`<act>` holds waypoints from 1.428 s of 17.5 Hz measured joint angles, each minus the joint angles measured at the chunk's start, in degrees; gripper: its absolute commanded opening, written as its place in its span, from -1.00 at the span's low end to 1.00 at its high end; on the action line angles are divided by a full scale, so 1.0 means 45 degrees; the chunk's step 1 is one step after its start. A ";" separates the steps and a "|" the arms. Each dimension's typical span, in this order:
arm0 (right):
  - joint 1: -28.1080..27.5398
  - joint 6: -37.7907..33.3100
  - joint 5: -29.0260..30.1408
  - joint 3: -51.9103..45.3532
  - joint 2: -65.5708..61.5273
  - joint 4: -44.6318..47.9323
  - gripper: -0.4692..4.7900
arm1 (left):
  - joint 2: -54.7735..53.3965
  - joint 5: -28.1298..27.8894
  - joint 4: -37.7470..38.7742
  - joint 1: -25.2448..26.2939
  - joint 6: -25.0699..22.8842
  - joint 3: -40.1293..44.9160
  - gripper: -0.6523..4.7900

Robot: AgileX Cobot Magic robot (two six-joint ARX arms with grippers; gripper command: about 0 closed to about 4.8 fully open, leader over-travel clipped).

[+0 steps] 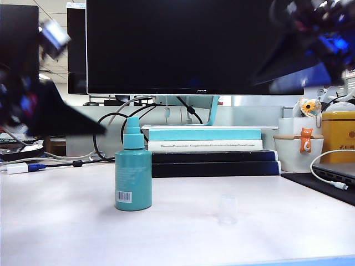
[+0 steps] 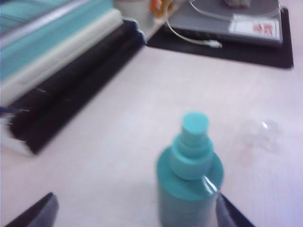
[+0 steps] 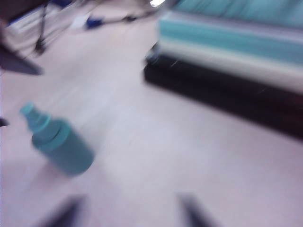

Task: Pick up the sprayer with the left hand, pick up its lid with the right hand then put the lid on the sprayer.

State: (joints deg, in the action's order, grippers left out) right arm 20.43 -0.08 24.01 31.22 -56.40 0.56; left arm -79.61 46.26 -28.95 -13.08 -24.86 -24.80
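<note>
The lid (image 1: 227,209) stands nearest on the white desk (image 1: 66,221), a faint clear cap just right of the sprayer (image 1: 133,169) and apart from it. The sprayer stands upright, uncapped, barcode label near its base. The left claw (image 2: 135,210) hangs just left of the sprayer, fingers spread wide to either side and gripping nothing. The right claw (image 3: 130,208) is high over the desk on the right; its blurred fingertips seem parted, holding nothing. Behind lie stacked books (image 1: 205,147), then a dark monitor (image 1: 194,44).
</note>
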 measured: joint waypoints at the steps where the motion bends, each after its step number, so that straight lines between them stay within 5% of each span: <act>1: 0.0000 -0.0010 0.0219 0.0000 -0.0384 -0.0010 0.31 | -0.0539 0.0228 -0.0335 -0.0053 -0.0049 0.0000 0.85; 5: 0.0000 0.0044 0.0903 -0.0005 -0.1666 0.0049 0.59 | -0.2016 0.1982 -0.1797 -0.0034 -0.0053 0.0000 0.83; 8: 0.0000 0.0039 0.1307 0.0005 -0.2395 0.0481 0.62 | -0.2754 0.2958 -0.2302 -0.0141 -0.0053 0.0005 0.84; 16: 0.0078 0.0121 0.2142 0.0000 -0.4041 0.0811 0.62 | -0.4226 0.2545 -0.3575 -0.0923 0.0049 -0.0015 0.80; 18: 0.0087 0.0126 0.2370 0.0000 -0.4090 0.0845 0.62 | -0.4235 0.2511 -0.3900 -0.0933 0.0053 -0.0024 0.57; 25: 0.0398 0.0126 0.2594 0.0005 -0.4172 0.0763 0.61 | -0.4352 0.3274 -0.3993 -0.0937 0.0593 -0.0593 0.74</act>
State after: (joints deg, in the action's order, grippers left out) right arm 22.22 0.49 35.68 31.24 -75.18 3.99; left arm -99.20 60.99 -46.92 -17.30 -22.20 -27.46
